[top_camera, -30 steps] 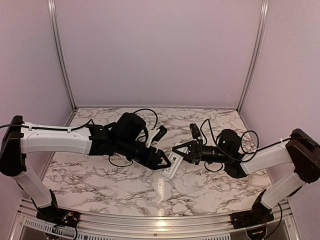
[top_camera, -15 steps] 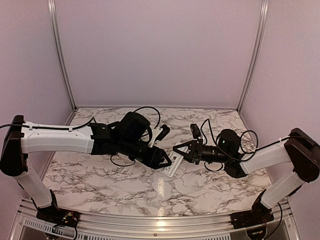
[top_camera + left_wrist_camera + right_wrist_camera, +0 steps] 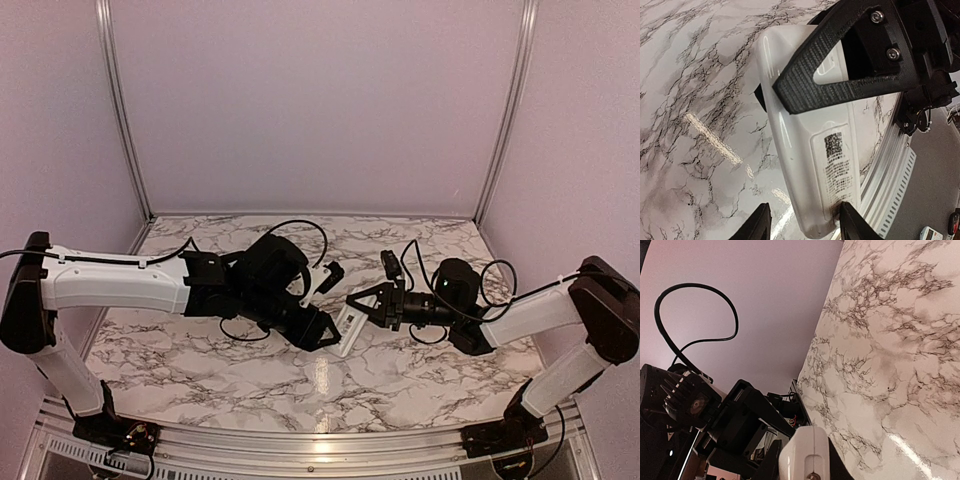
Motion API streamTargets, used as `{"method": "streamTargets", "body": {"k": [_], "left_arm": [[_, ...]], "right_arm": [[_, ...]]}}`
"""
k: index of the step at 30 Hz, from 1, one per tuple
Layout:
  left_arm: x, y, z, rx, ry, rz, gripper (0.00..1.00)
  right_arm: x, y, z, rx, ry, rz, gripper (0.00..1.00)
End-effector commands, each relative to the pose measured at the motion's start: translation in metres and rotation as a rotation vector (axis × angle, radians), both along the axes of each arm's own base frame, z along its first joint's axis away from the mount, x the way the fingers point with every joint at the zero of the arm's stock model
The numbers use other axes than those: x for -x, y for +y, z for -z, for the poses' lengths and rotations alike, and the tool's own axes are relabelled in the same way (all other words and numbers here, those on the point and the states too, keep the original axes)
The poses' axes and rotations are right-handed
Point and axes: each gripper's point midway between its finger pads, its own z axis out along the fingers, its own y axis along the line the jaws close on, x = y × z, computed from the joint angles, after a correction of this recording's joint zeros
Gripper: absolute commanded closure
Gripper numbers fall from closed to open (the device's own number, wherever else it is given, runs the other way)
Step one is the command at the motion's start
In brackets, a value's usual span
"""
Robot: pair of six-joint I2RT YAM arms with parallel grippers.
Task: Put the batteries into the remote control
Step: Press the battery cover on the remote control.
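The white remote control [image 3: 349, 330] hangs tilted well above the marble table, between the two arms. In the left wrist view its back [image 3: 810, 145], with a printed label, faces the camera. My right gripper [image 3: 360, 304] is shut on its far end, and one black finger [image 3: 840, 75] crosses the remote. In the right wrist view the remote's end [image 3: 807, 447] sits between that gripper's [image 3: 805, 467] fingers. My left gripper [image 3: 324, 336] is open and straddles the remote's near end [image 3: 802, 222]; one fingertip [image 3: 847, 220] touches it and the other stands apart. The orange batteries are out of view.
Black cables loop above both wrists [image 3: 295, 228]. The table's near edge is an aluminium rail [image 3: 890, 165]. Aluminium posts [image 3: 120, 110] and pale walls close the back and sides. Bare marble [image 3: 200, 355] lies to the near left.
My left arm has swung its wrist to the right, and its gripper has turned a little at the remote's near end. The remote has kept nearly the same tilt. The right arm has hardly moved.
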Motion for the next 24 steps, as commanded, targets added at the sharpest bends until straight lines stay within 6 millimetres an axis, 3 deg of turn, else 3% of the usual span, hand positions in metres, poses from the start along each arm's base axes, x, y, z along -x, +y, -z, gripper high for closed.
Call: {"method": "streamTargets", "body": {"k": [1,11,15,19,24], "left_arm": [[0.003,0.028,0.049,-0.201,0.005,-0.015,0.52],[0.01,0.037,0.067,-0.339,-0.036,0.026,0.52],[0.013,0.041,0.066,-0.351,-0.051,0.032,0.52],[0.003,0.038,0.037,-0.275,-0.114,-0.018,0.44],[-0.006,0.032,-0.015,-0.082,-0.194,-0.082,0.29]], "right_arm": [[0.001,0.002,-0.055,-0.121,-0.116,-0.031,1.0],[-0.003,0.001,-0.055,-0.11,-0.117,-0.023,1.0],[-0.006,0.0,-0.05,-0.076,-0.115,-0.013,1.0],[-0.008,0.0,-0.039,-0.025,-0.123,0.002,1.0],[-0.015,-0.005,-0.022,0.079,-0.129,0.047,1.0]]}}
